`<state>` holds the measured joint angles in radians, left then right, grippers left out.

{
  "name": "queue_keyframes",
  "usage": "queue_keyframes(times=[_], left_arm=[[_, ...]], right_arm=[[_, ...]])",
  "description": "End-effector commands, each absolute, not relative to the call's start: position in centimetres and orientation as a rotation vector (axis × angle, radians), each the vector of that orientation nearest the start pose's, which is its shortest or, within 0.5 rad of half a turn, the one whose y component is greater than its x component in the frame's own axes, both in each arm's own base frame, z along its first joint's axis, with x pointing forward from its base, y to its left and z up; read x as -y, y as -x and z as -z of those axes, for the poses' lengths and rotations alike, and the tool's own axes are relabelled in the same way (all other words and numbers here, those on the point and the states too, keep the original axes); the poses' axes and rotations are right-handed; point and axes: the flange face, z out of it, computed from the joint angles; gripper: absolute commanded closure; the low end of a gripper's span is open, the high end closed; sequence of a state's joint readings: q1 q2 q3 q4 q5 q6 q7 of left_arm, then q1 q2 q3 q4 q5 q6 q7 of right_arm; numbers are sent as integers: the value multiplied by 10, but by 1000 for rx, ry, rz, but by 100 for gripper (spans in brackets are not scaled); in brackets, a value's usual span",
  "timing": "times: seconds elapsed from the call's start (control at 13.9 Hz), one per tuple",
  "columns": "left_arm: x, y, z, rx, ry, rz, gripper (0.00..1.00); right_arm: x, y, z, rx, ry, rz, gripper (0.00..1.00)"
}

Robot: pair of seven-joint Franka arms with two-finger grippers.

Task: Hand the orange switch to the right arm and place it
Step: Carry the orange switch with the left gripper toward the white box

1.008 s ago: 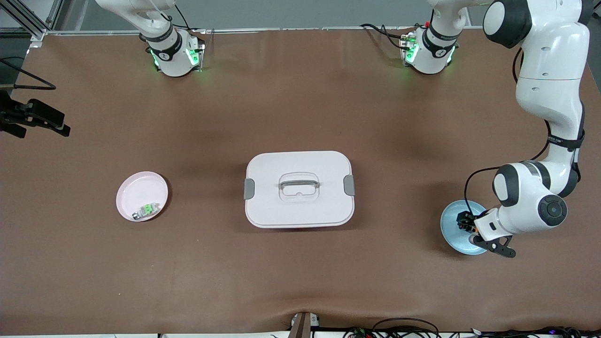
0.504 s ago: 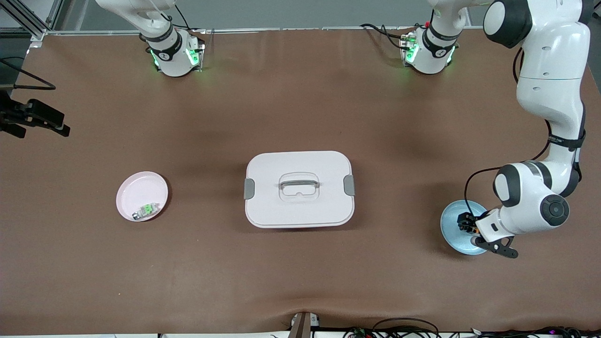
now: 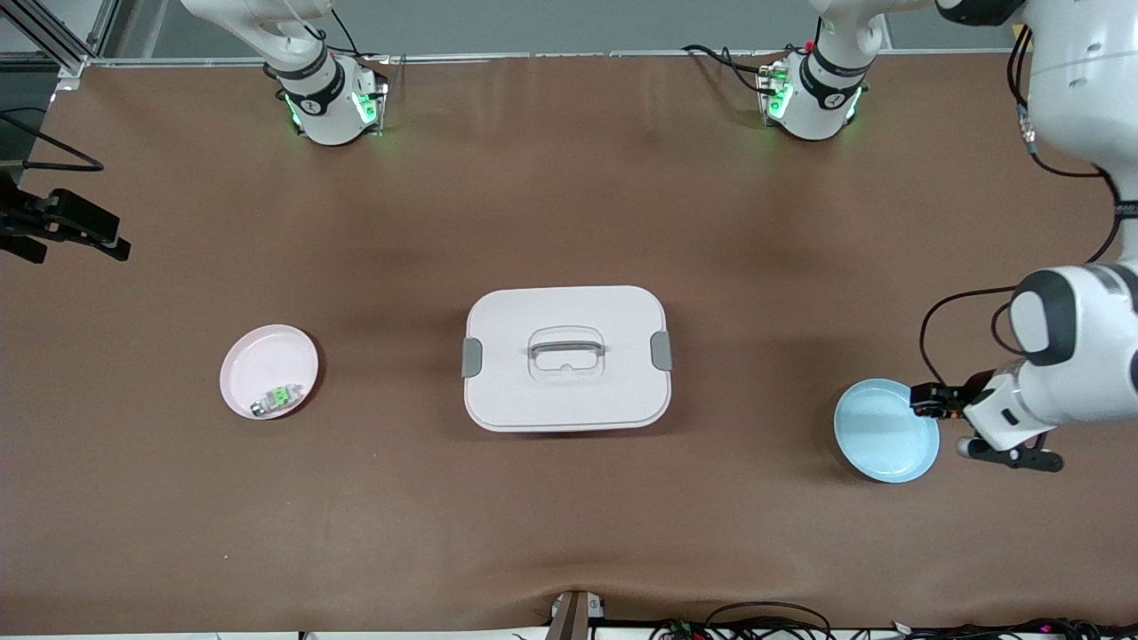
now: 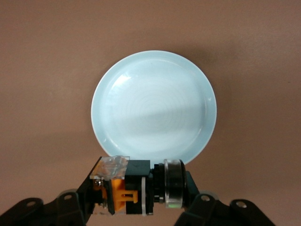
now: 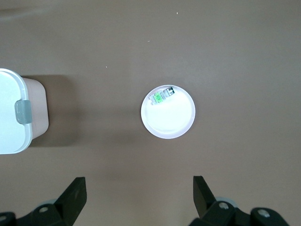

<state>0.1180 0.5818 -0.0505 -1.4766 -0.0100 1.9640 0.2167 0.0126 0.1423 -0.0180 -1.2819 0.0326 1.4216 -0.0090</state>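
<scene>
Front view: the left gripper (image 3: pixel 932 402), jaws clamped on the orange switch (image 3: pixel 944 402), hangs at the blue plate's (image 3: pixel 880 444) two-o'clock rim.

Left wrist view: the switch (image 4: pixel 134 188) sits crosswise between the jaws.

Right wrist view: the right gripper (image 5: pixel 138 200) waits, jaws wide apart, above the pink plate (image 5: pixel 169 120).

The left arm reaches down from its base to its own end of the table, elbow bent, wrist turned sideways. The left gripper (image 3: pixel 929 400) hangs in the air over the table's edge region, its fingers (image 4: pixel 96 181) closed on the orange switch (image 4: pixel 134 188). The right arm waits high up, its right gripper (image 5: pixel 138 193) pointing straight down with the fingers (image 5: pixel 75 193) spread wide and nothing between them.
</scene>
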Motion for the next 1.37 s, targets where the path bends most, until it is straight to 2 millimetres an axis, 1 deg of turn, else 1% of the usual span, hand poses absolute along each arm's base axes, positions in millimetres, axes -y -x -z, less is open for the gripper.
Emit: queue_keyframes(times=[0.0,0.22,0.36,0.43,0.5,0.58,0.65,0.79,0.86,0.94,1.15,1.3], left_arm=[[-48,-687,-355,-4,3221,-147,82],[-42,-682,-382,332,3222,-150,82],[-29,-678,-400,487,3216,-153,82],[-21,-677,-408,605,3209,-158,82],[-14,-676,-416,766,3196,-165,82],[-2,-675,-426,905,3184,-168,82],[9,-674,-434,996,3169,-169,82],[31,-670,-454,1150,3158,-171,82],[41,-668,-461,1257,3141,-191,82],[54,-667,-466,1373,3110,-221,82],[96,-660,-483,1572,3083,-319,82],[120,-656,-497,1759,3035,-426,82]], right_arm=[[1,-579,-668,15,3111,10,0],[3,-580,-668,4,3117,17,0],[-2,-579,-670,9,3129,24,0],[0,-580,-669,4,3127,22,0],[1,-581,-670,1,3120,41,0],[3,-581,-672,-5,3112,53,0],[3,-582,-671,-1,3115,53,0],[5,-585,-676,-6,3126,115,0],[4,-587,-676,-1,3126,132,0],[4,-586,-677,-1,3126,130,0],[6,-585,-677,6,3127,123,0],[4,-585,-678,12,3122,123,0]])
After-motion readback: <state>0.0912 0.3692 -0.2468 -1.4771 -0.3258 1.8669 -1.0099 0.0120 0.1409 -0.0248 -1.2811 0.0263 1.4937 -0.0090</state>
